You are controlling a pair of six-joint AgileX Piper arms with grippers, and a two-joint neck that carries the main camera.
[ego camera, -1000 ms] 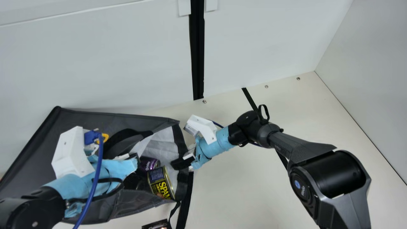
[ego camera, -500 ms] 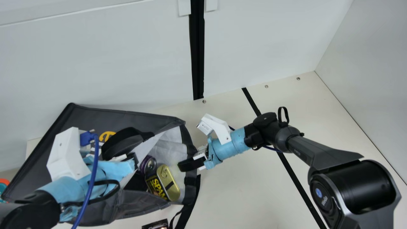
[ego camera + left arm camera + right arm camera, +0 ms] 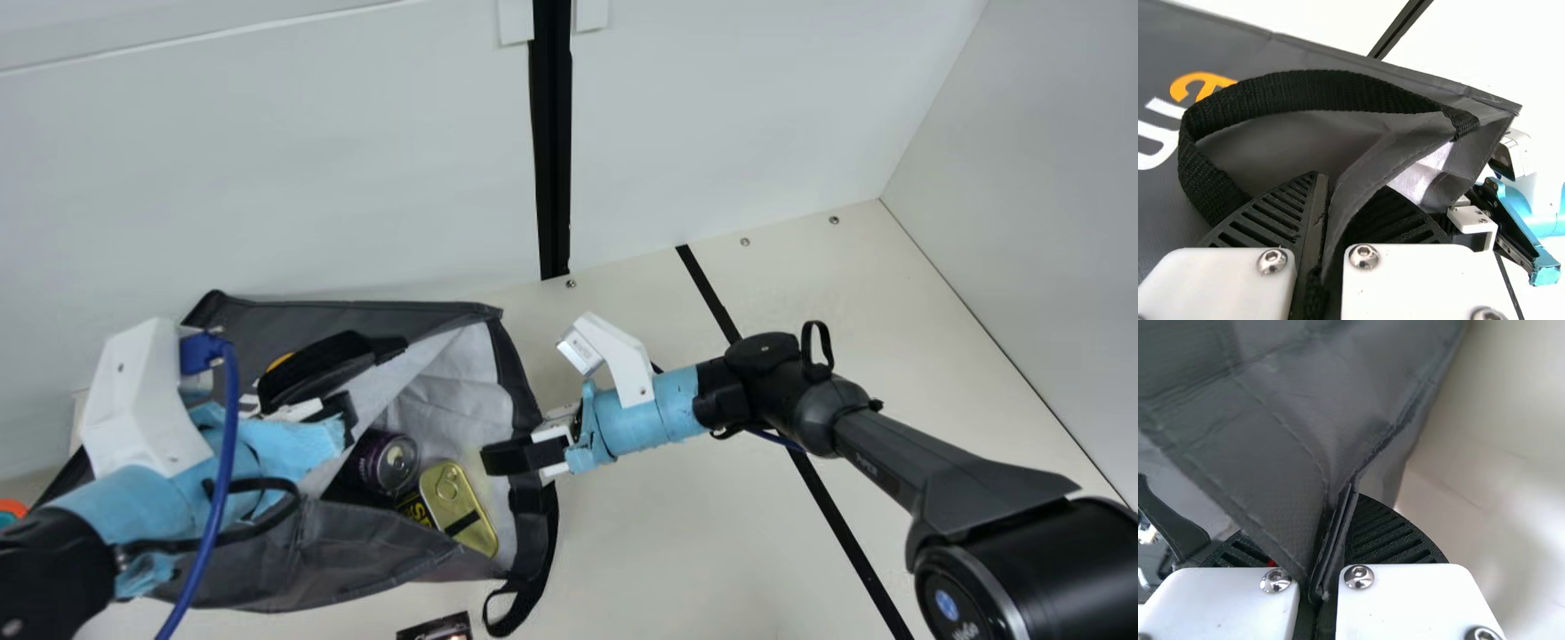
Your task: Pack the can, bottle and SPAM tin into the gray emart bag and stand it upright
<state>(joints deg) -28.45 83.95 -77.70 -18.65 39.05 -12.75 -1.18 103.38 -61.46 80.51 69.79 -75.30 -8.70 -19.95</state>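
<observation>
The gray bag [image 3: 356, 560] leans on the table with its mouth facing the camera. Inside it, the purple can [image 3: 396, 462] and the SPAM tin [image 3: 460, 507] lie side by side, lids showing; I cannot make out the bottle. My left gripper [image 3: 345, 416] is at the bag's near-left rim; the left wrist view has my left gripper [image 3: 1321, 193] shut on the gray rim, beside the black handle [image 3: 1298, 90]. At the mouth's right side is my right gripper [image 3: 508, 457]. In the right wrist view, my right gripper [image 3: 1331, 543] is shut on a folded gray edge.
A dark printed item [image 3: 437, 628] lies at the bottom edge, near the bag's hanging strap [image 3: 524, 591]. Behind the bag rises a white wall [image 3: 267, 178]. An orange object [image 3: 11, 510] shows at the left edge. Black strips run along the wall and table.
The bag has tipped more upright and its mouth has turned toward the camera. Both items inside have shifted, now showing their lids. My left arm has moved left; my right arm's upper links swung right and nearer.
</observation>
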